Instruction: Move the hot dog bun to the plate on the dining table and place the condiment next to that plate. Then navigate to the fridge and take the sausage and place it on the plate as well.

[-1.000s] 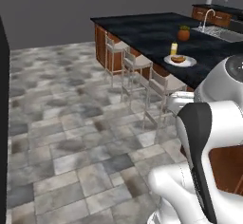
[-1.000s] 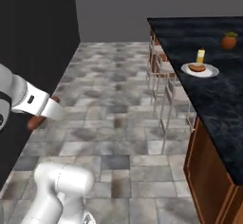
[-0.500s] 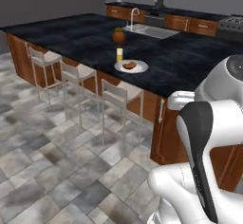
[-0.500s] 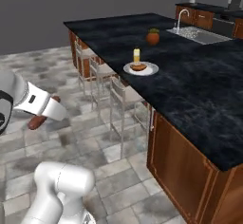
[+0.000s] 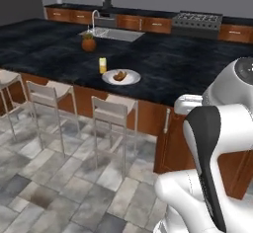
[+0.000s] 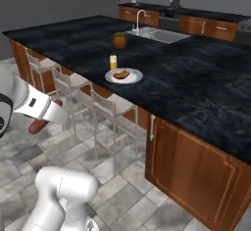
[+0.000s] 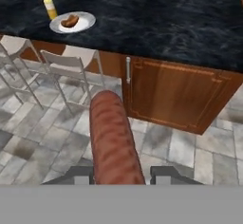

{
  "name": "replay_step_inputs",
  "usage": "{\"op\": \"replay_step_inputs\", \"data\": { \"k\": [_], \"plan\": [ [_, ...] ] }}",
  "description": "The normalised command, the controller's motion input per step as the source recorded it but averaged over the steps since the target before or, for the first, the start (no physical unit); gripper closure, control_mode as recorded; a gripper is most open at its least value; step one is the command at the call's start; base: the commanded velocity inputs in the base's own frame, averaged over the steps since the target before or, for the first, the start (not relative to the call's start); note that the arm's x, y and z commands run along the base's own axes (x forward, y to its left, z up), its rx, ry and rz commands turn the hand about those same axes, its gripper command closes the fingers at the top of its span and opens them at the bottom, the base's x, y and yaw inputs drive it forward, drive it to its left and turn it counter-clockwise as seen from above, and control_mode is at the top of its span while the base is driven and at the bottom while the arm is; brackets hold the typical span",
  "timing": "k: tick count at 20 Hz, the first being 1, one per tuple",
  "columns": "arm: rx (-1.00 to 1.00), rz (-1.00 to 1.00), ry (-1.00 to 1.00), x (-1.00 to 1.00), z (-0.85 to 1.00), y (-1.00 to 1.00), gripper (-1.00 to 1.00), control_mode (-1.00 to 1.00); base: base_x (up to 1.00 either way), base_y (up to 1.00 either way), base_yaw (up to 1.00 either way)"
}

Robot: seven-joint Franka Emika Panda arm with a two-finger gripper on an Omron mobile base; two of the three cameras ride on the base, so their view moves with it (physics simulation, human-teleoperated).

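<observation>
My gripper (image 7: 121, 174) is shut on a long reddish-brown sausage (image 7: 113, 142) that points away from the hand, above the tiled floor. The sausage's end (image 6: 39, 125) also pokes out under my white forearm in the right base view. On the dark counter stands a white plate (image 5: 130, 81) with the hot dog bun (image 5: 119, 75) on it. A yellow condiment bottle (image 5: 103, 65) stands just beside the plate. The hand view has the plate (image 7: 86, 24), bun (image 7: 71, 20) and condiment (image 7: 50, 8) at its upper left, well away from the gripper.
Metal bar stools (image 5: 111, 121) line the counter's near side, between me and the plate. A wooden cabinet door (image 7: 178, 92) faces the hand. An orange pot (image 5: 89, 43) and a sink (image 5: 111, 33) lie farther back, and a stove (image 5: 200, 19) is at the rear.
The whole scene has shifted as the base moved: the counter with plate, bun and condiment now lies nearer and more central. The sausage stays held in the gripper.
</observation>
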Motion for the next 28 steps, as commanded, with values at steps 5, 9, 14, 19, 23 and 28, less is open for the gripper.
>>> {"op": "replay_step_inputs", "data": {
  "k": [5,9,14,19,23,28],
  "plan": [
    [0.0,0.0,0.0,0.0,0.0,0.0,1.0,1.0,0.37,0.95,-0.49],
    [0.0,0.0,0.0,0.0,0.0,0.0,1.0,1.0,0.38,0.86,-0.5],
    [0.0,0.0,0.0,0.0,0.0,0.0,1.0,1.0,0.43,0.92,-0.48],
    [0.0,0.0,0.0,0.0,0.0,0.0,1.0,1.0,0.63,0.82,-0.45],
    [0.0,0.0,0.0,0.0,0.0,0.0,1.0,1.0,0.73,0.74,-0.41],
    [0.0,0.0,0.0,0.0,0.0,0.0,1.0,1.0,0.85,0.51,-0.34]
  ]
}}
